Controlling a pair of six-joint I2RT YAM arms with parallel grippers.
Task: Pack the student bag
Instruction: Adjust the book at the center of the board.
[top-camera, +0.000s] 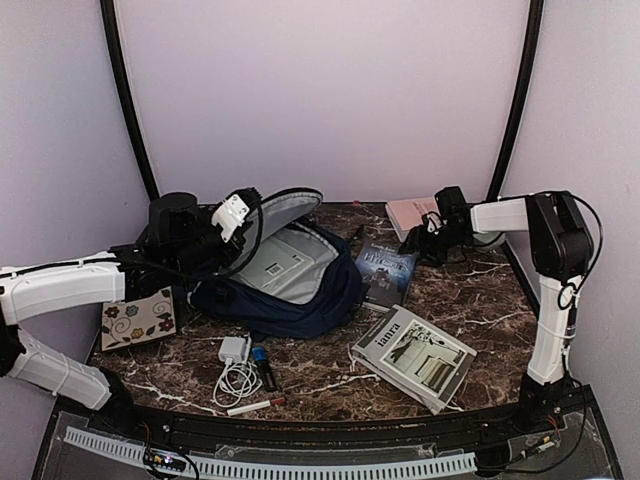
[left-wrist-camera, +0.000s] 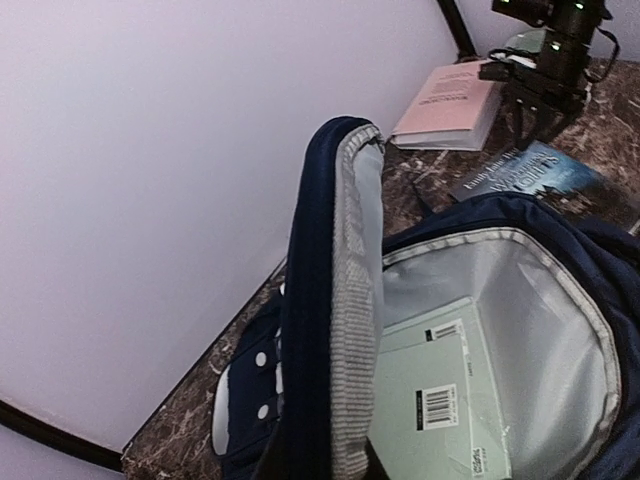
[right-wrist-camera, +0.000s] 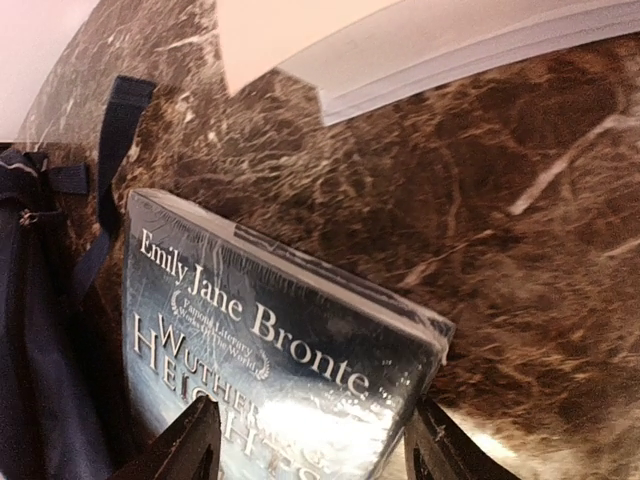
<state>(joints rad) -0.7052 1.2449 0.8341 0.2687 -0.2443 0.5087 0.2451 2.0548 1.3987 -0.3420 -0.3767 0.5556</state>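
While our right gripper (right-wrist-camera: 312, 448) hung spread over the book (right-wrist-camera: 270, 340), the bag (top-camera: 300, 302) gaped at nine o'clock. Left gripper's (top-camera: 240, 209) state eluded us.

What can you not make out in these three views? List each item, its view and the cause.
- Left gripper: top view, jaws hidden against the student bag flap.
- Book inside bag: left wrist view, only its barcoded back shows.
- Wuthering Heights: right wrist view, lower cover cut off by frame edge.

Student bag (top-camera: 300, 305) mouth open; book (top-camera: 270, 266) lies inside.
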